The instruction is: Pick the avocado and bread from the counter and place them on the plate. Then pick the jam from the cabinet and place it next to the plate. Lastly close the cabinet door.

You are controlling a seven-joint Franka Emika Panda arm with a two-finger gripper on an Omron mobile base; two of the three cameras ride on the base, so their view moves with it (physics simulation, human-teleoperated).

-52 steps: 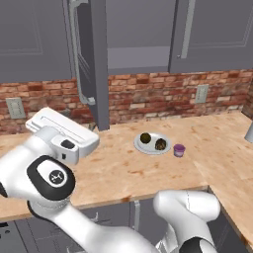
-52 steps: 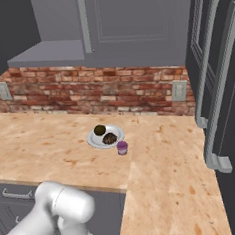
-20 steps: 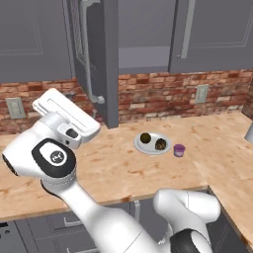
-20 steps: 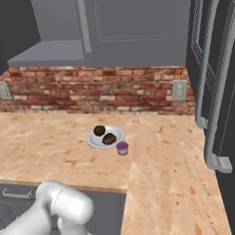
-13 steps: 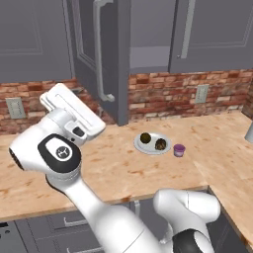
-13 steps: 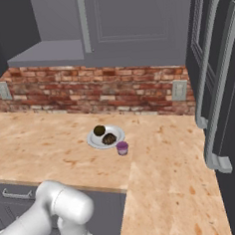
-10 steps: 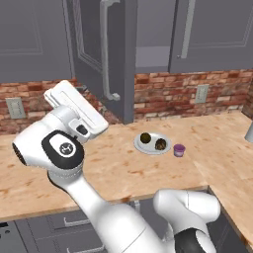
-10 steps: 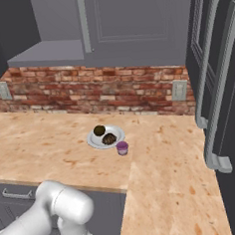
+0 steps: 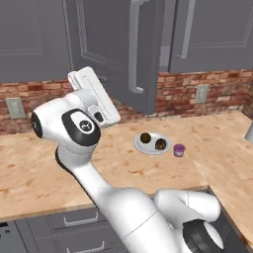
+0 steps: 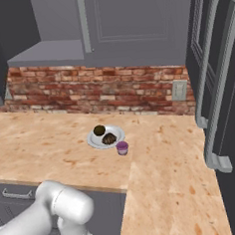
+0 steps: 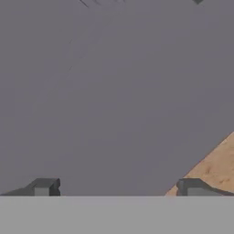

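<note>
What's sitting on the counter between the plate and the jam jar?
Nothing. In the right base view the jam stands just off the rim of the plate, with a thin strip of bare counter between them, if any.

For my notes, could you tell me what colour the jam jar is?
Pink-purple; the jam shows best in the right base view.
</note>
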